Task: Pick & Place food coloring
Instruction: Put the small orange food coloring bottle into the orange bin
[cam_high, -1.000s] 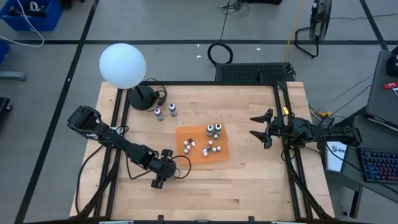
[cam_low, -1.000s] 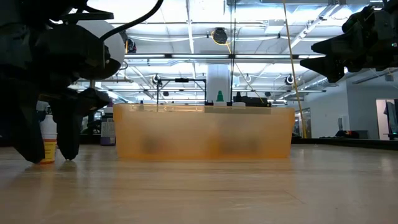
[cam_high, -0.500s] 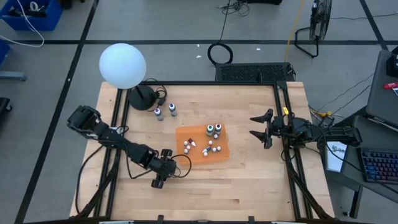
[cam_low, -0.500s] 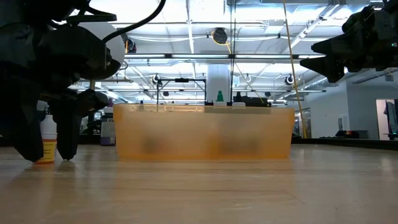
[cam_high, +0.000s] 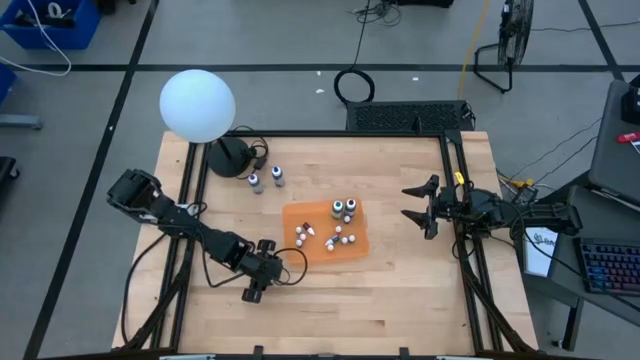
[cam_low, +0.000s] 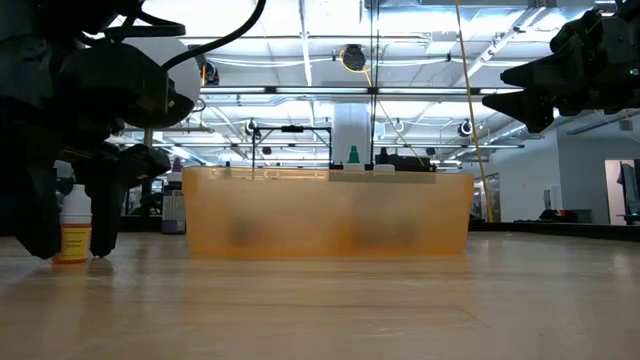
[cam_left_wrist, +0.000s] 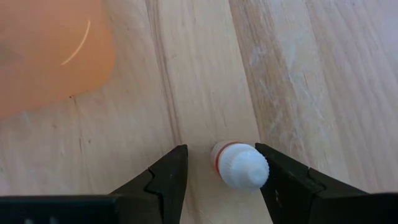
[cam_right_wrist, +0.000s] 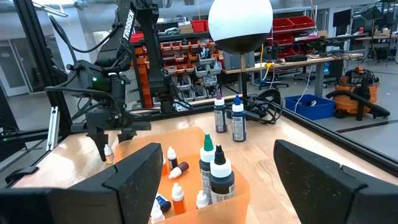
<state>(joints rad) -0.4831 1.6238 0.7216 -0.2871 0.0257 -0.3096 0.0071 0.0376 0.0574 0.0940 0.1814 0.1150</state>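
Note:
A small food coloring bottle (cam_left_wrist: 239, 165) with a white cap and an orange-red label stands upright on the wood table (cam_high: 400, 290), just off the orange tray's (cam_high: 328, 232) near left corner. My left gripper (cam_left_wrist: 222, 155) points down over it, open, one finger on each side; the low view shows the bottle (cam_low: 72, 225) between the fingers. More food coloring bottles stand in the tray: taller dark ones (cam_high: 343, 209) and small white-capped ones (cam_high: 335, 238). My right gripper (cam_high: 415, 205) waits open at the table's right edge. My left gripper comes from above with its fingers on both sides of the bottle's white cap. One finger (cam_left_wrist: 277, 177) stands right against the cap (cam_left_wrist: 258, 168); whether it touches, I cannot tell. The other finger (cam_left_wrist: 171, 174) stands apart from it. The bottle rests on the table.
Two taller bottles (cam_high: 265, 179) stand on the table at the far left beside a lamp with a big white globe (cam_high: 197, 105) and its black base (cam_high: 229, 156). Bare wood lies near and right of the tray.

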